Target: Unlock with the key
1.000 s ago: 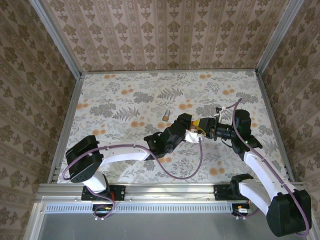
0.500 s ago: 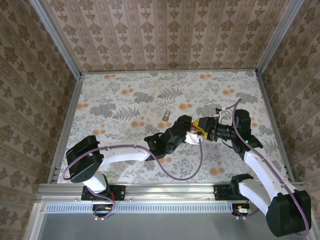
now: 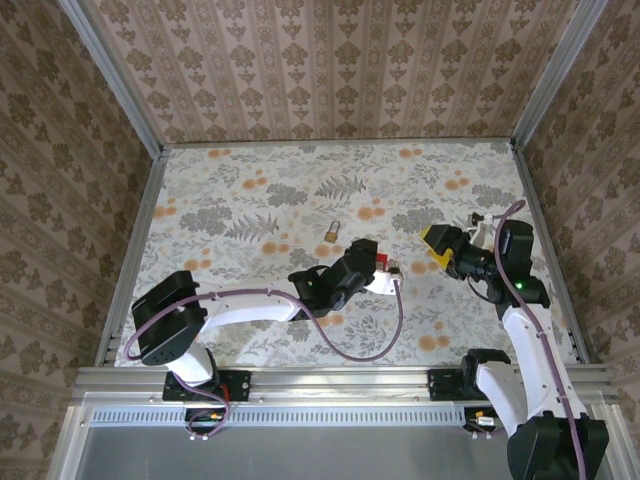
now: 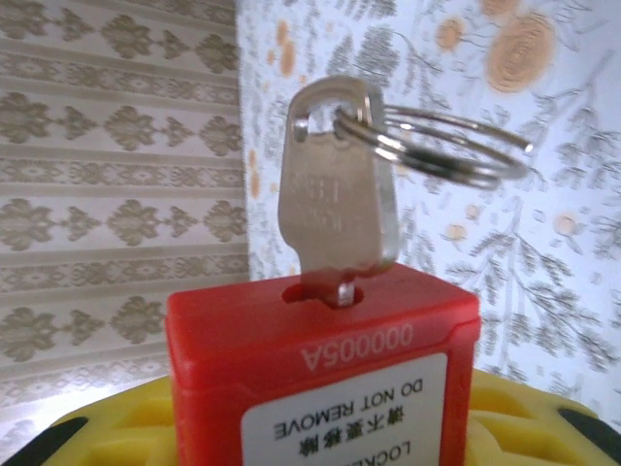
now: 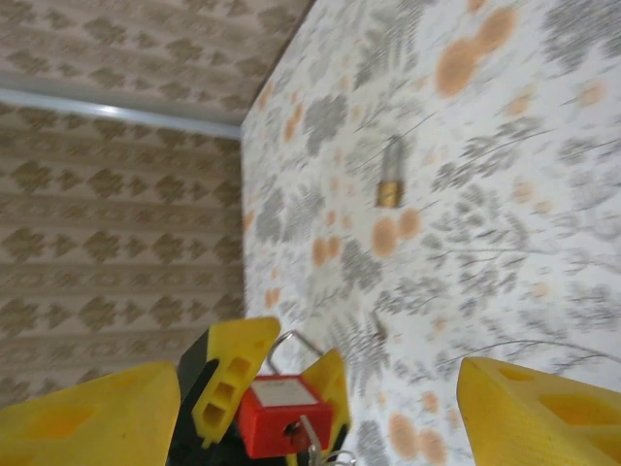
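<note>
My left claw [image 3: 375, 262] is clamped on a red lock [image 4: 320, 369]. The key [image 4: 335, 194] sits in its keyhole, ring [image 4: 456, 146] attached. My right claw [image 3: 434, 241] stands wide and empty at 2 o'clock from the key, apart. A brass padlock [image 3: 330, 231] lies on the table [image 3: 230, 190] at 11 o'clock.

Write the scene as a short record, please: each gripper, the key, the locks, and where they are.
left gripper: shut on the red lock body
right gripper: open, empty, apart from the left gripper
key: silver, seated in the slot of the red lock body, a key ring through its head
red lock body: white label reading DO NOT REMOVE
brass padlock: lying on the table, touched by no gripper
task state: key inserted; whether the lock has opened cannot be told
</note>
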Robot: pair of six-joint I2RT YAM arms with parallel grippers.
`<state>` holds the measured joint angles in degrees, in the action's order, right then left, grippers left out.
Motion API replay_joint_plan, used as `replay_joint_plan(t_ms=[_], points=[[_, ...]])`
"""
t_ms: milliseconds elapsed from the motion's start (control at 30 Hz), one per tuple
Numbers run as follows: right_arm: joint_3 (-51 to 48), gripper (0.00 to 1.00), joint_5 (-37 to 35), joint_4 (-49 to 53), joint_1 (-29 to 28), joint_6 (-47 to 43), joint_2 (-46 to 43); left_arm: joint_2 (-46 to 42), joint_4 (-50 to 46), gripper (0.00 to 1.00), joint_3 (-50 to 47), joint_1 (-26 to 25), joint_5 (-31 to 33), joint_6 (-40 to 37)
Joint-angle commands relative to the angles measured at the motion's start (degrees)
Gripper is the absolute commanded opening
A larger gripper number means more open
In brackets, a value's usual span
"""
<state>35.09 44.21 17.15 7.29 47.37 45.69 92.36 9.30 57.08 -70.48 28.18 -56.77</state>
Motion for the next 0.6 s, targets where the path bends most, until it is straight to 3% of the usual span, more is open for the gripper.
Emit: replay_joint_plan(t_ms=[0, 267, 567], points=[[0.22, 0.76, -7.01, 6.51, 0.95, -4.47, -1.51, 1.48, -8.7, 0.33, 3.92, 0.98, -4.22, 6.26], [-1.84, 0.76, -7.65, 5.89, 1.76, -4.89, -2.07, 7.06, -23.29, 0.29, 12.89, 4.05, -21.23, 18.44], [-2.48, 0.76, -8.53, 7.82, 2.92, -5.78, -4.03, 16.26, -31.24, 0.31, 20.48, 5.9, -31.15, 23.24]])
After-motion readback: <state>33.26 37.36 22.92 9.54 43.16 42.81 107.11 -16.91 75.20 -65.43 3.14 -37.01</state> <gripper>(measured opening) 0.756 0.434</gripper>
